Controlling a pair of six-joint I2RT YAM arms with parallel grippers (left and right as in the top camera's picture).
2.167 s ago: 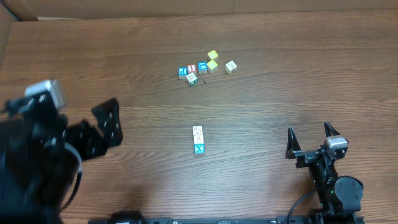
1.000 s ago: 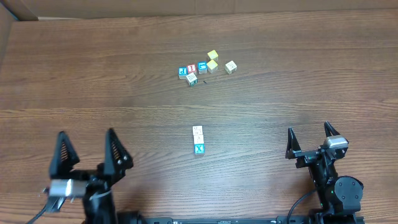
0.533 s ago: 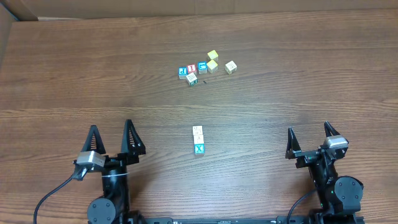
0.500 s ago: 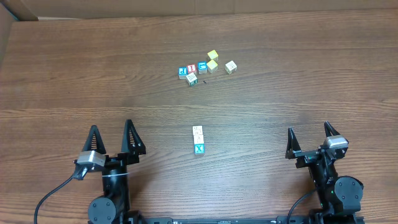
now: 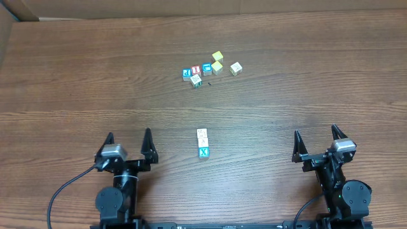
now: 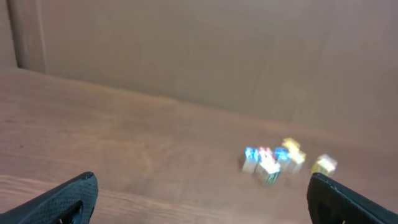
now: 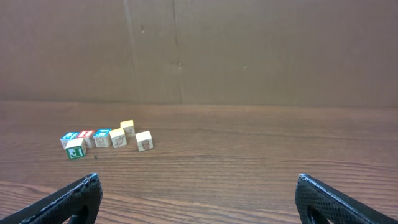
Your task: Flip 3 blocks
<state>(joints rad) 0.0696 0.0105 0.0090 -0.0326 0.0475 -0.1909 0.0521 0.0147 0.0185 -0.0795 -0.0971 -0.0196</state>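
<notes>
Sitting in a row, blocks (image 5: 203,142), loose cubes (image 5: 206,69) beyond (well apart)

Only the blue-faced block (image 5: 203,152) reads a white X.

Mostly wood, some matt blk plastic
Table (image 5: 76,76): dark wood-grain, low sheen; blocks (image 5: 203,142): pale wood w/ painted faces; left gripper (image 5: 128,135) & right gripper (image 5: 315,131): matt blk, textured; backdrop (image 7: 249,50): matt cardboard.

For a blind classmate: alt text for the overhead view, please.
Three alphabet blocks lie in a line mid-table, the blue X block nearest the robot. Other blocks cluster farther back; the left arm and right arm sit at the near edge, jaws open.
</notes>
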